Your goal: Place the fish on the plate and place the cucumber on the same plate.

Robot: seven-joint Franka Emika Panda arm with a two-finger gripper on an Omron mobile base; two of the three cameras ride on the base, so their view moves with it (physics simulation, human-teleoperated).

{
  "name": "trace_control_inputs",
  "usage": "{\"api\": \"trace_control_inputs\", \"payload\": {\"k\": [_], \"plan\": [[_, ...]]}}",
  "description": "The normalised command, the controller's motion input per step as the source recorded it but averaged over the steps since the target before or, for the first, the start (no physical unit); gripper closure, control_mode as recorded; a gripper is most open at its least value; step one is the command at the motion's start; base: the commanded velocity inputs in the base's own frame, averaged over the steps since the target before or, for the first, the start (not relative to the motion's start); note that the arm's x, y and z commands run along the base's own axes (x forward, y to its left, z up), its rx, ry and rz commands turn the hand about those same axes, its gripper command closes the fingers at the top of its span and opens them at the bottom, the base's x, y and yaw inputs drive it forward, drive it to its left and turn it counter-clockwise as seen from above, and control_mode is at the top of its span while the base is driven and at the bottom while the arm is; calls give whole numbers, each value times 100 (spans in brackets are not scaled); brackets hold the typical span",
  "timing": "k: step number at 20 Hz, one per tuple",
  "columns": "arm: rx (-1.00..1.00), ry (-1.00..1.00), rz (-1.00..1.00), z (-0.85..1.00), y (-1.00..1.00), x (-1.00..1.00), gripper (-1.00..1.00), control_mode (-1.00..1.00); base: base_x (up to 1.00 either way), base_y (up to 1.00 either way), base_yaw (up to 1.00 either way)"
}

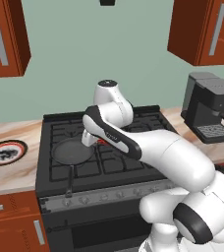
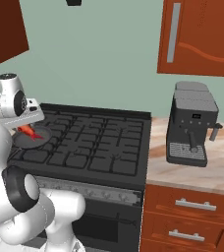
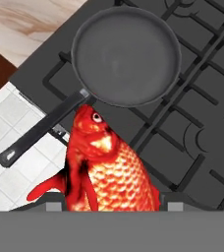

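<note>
Red-orange scales crowded the lower middle of the hand view: the fish [image 3: 104,170] sat right at the end effector, its body reaching back between the fingers and its head pointing away along the line of the hand. The fingers looked clamped on the fish rather than standing free of it, and in the right base view the fish [image 2: 27,131] hung under the end effector [image 2: 29,126] above the stove [image 2: 99,142]. Just past the fish's head, and lower, lay the black frying pan [image 3: 125,54], its handle running off toward the stove's front edge. In the left base view the end effector [image 1: 90,138] hovered at the pan's [image 1: 72,151] right edge. The plate [image 1: 6,152] lay well apart from it, out on the pale worktop [image 1: 15,170] to the robot's left, beyond the pan and the stove's left edge. By my reckoning, the coming carry had to run leftward over the pan.
</note>
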Motion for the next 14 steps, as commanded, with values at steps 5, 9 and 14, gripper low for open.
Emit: {"api": "trace_control_inputs", "payload": {"k": [5, 9, 14], "plan": [[0, 0, 0, 0, 0, 0, 100, 100, -40, 3, 0], [0, 0, 0, 0, 0, 0, 100, 100, -14, 40, -1], [0, 0, 0, 0, 0, 0, 100, 100, -4, 65, -6]]}}
